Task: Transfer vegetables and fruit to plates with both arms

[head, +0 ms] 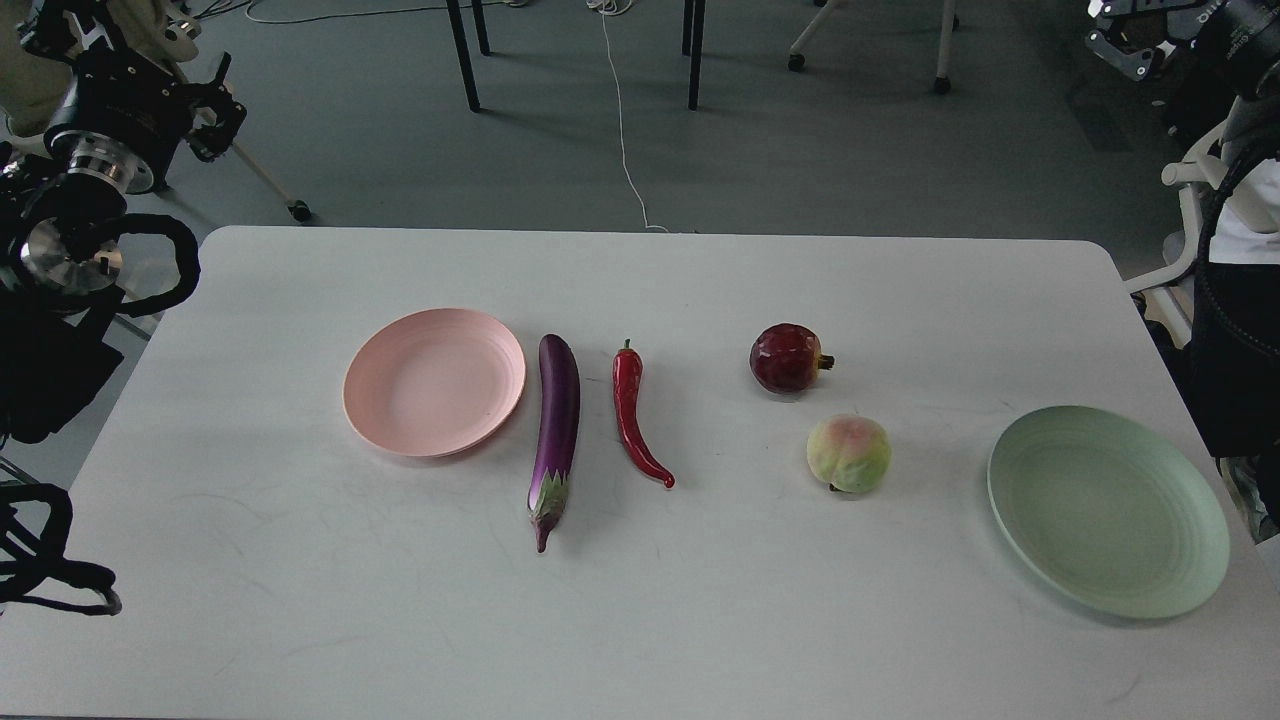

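On the white table (640, 620), a pale pink plate (434, 382) lies left of centre and a mint green plate (1108, 510) lies at the right edge; both are empty. A purple eggplant (557, 436) lies just right of the pink plate, and a red chili (634, 412) lies beside it. A dark red pomegranate (788, 358) and a yellow-green peach (848, 453) sit right of centre. My left gripper (213, 108) is raised off the table's far left corner, seen small and dark. My right gripper (1132, 40) is high at the top right, far from everything.
Chair and table legs (465, 55) and a white cable (622, 120) are on the floor beyond the table. Looping black cables (45, 575) hang at the left edge. A white chair frame (1190, 210) stands by the table's right side.
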